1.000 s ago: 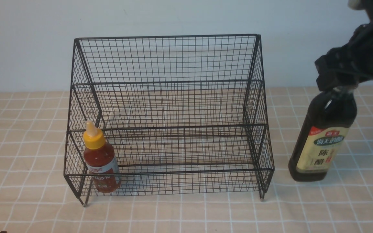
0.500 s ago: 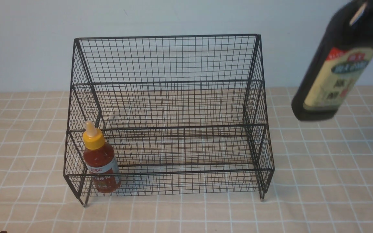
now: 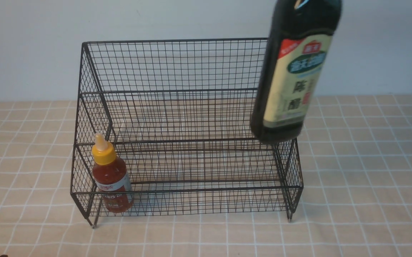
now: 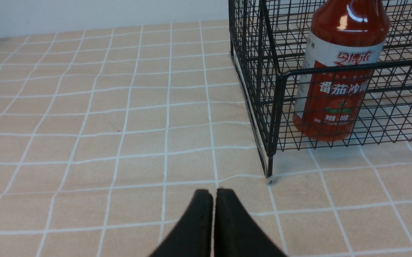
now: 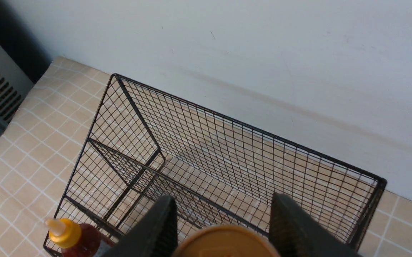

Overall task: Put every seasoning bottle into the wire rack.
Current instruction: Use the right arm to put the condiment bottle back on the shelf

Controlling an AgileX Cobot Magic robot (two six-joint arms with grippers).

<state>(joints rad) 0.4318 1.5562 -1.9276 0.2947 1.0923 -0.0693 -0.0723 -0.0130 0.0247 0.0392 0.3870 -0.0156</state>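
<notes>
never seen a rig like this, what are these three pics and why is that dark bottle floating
This is a two-armed robot. The front view looks forward from between the arms; the other two cameras sit on the wrists. On a checked tablecloth stands a black wire rack with a small red sauce bottle in its lower tier. The dark vinegar bottle is not floating: the right gripper, outside the front view, grips it near its gold cap, up by the rack's right end. The left gripper is shut and empty.

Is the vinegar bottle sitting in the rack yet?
No, the vinegar bottle hangs in the air over the rack's right end, on no shelf.
</notes>
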